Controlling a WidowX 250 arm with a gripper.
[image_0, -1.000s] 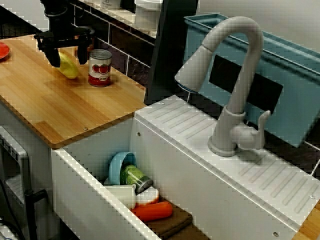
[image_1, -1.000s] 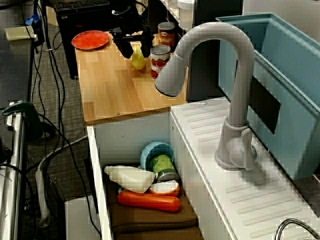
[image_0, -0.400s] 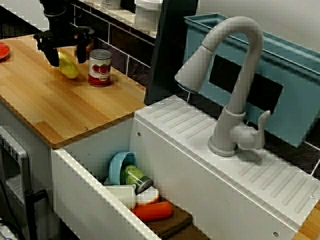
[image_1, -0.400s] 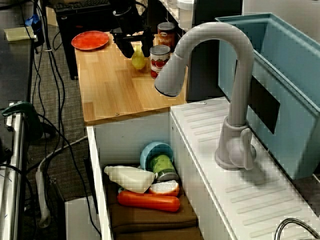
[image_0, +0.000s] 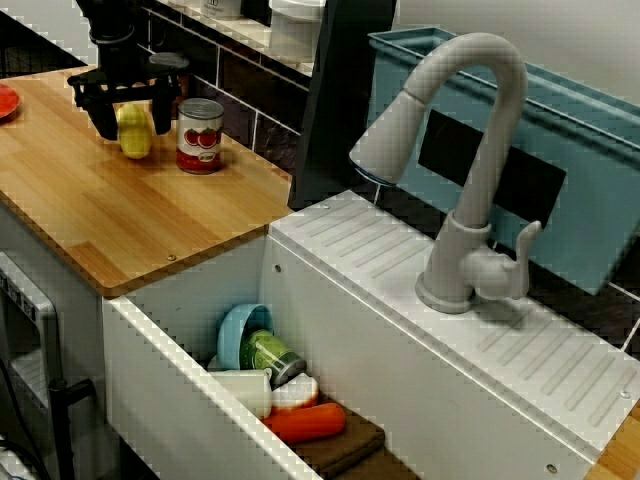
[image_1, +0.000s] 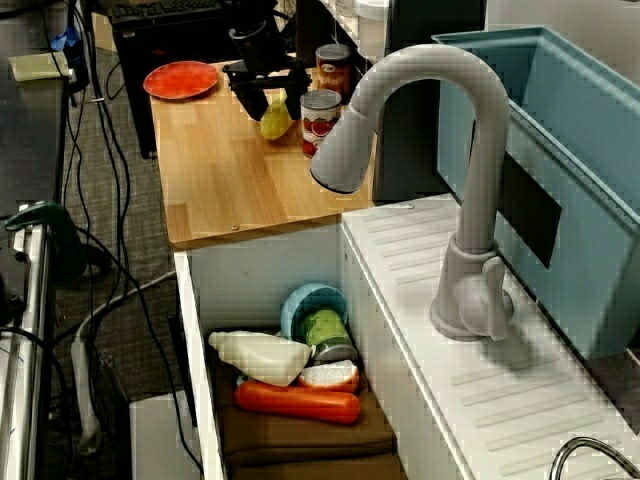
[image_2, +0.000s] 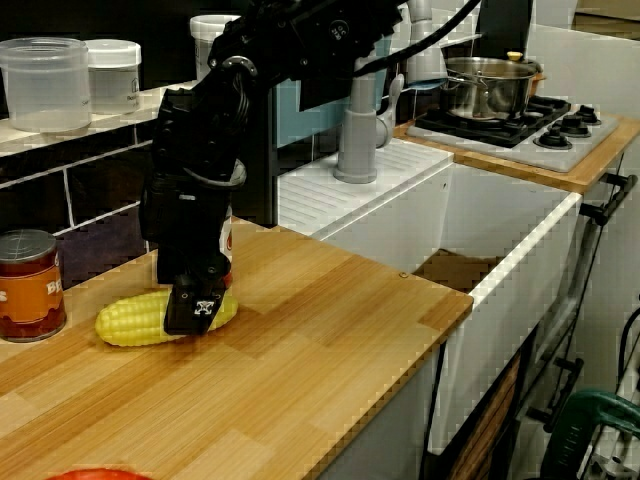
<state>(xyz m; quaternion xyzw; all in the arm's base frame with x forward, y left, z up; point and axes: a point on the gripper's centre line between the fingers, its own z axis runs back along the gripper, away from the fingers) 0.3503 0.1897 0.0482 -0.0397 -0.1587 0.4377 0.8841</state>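
Your black robot hand (image_0: 132, 118) straddles the yellow corn cob (image_0: 134, 138) on the wooden desk (image_0: 120, 220). Its fingers are apart, one on each side, with slim gaps showing in the view from the sink side. A second ago the cob lay slanted under the hand. Now it has swung round and sits squarely between the fingers, better lined up for a grip. The low view along the desk shows it resting flat on the wood. The red-labelled tin can (image_0: 200, 135) stands just beside it, untouched.
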